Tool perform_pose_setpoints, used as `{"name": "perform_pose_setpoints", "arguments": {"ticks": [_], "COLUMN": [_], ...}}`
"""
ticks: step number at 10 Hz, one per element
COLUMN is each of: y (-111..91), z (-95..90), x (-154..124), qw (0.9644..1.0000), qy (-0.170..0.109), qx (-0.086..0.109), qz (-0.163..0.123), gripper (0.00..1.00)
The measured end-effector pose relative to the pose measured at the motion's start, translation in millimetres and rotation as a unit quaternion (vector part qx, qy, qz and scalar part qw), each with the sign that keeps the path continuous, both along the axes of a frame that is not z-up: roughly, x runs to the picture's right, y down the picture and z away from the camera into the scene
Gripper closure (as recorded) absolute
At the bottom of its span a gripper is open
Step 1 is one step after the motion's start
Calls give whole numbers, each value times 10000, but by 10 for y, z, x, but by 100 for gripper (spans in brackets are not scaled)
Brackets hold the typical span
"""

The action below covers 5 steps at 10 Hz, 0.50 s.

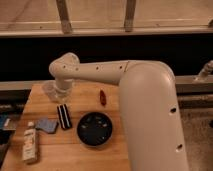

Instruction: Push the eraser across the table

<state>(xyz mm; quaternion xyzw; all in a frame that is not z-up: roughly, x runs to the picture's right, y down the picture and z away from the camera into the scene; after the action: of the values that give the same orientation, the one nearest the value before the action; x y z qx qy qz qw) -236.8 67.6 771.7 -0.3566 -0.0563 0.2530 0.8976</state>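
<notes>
The eraser (63, 116), a small black block with white lengthwise stripes, lies on the light wooden table (70, 150), left of centre. My white arm reaches in from the right and bends down over the table's far left. The gripper (62, 96) hangs just beyond the eraser's far end, in front of a clear cup (51, 91). I cannot tell whether the gripper touches the eraser.
A black bowl (95, 128) sits right of the eraser. A blue-grey flat pad (47, 125) lies to its left, and a white bottle (30, 143) at the front left. A small red object (102, 97) lies at the far middle.
</notes>
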Motion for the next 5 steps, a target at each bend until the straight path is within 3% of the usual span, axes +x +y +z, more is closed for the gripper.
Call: {"name": "perform_pose_setpoints", "arguments": {"ticks": [3,5], "y": [16,175], "z": [12,105], "x": [-16,-232], "qw": [10000,9990], "qy": [-13,-201], "qx": [-46,-262], "qz": [-69,-291], "gripper": [100,100]}}
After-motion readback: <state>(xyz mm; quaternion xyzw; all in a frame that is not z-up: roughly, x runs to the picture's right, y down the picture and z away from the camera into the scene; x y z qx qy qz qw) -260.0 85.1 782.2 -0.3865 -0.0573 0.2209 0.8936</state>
